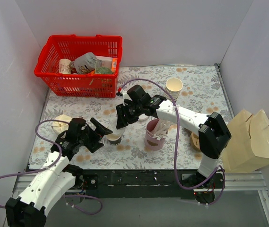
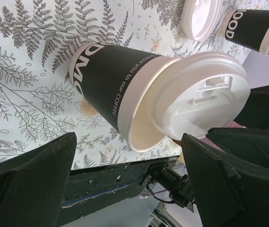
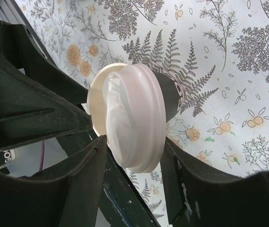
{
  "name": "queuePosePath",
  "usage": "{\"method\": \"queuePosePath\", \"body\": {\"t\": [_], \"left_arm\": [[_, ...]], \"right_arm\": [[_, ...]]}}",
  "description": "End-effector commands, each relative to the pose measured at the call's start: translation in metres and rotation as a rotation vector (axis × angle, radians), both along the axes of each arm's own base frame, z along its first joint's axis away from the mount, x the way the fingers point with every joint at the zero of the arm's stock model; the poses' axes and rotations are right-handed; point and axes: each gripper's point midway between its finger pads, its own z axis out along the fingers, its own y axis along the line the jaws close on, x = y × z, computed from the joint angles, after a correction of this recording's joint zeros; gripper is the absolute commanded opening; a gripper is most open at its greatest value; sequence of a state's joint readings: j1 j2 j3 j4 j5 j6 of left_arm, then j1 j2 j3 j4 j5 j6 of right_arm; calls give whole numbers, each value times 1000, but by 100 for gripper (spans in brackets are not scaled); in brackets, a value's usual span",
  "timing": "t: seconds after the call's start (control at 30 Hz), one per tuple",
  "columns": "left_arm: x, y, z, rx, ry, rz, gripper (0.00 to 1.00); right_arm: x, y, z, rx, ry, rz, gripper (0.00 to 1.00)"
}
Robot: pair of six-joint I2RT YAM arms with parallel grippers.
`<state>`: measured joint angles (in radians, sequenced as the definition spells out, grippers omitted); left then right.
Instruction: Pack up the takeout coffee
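One dark brown paper cup stands at 7 o'clock from the counter's centre. The left end effector, at its 9 o'clock, is spread wide; the right end effector pinches the round white plastic lid, tilted on the rim.

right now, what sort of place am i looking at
Probably a robot test cell staged as a coffee counter: plain white walls around a floral-covered table, paper cups, a paper bag and a red basket of supplies.

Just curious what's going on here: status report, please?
Left claw open beside coffee cup. Right claw pinching lid, askew on rim. Nothing blocking.
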<state>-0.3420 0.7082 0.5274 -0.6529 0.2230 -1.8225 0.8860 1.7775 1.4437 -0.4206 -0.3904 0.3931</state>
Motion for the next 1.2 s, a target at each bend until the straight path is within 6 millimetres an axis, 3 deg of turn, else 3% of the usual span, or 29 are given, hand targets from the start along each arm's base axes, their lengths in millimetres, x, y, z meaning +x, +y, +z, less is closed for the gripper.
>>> {"method": "queuePosePath", "body": {"t": [0.0,0.33,0.57,1.17], "left_arm": [[-2,-4,2,-42,-5,-5,95],[2,-6,6,-71,-32,10,96],[6,-4,4,-62,-29,34,97],[9,-4,2,-79,-44,50,93]], "right_arm": [[2,7,12,16,-21,3,54],[2,8,-1,-26,-2,18,54],[4,9,1,-38,-16,13,55],[-11,14,-8,-84,-16,60,59]]}}
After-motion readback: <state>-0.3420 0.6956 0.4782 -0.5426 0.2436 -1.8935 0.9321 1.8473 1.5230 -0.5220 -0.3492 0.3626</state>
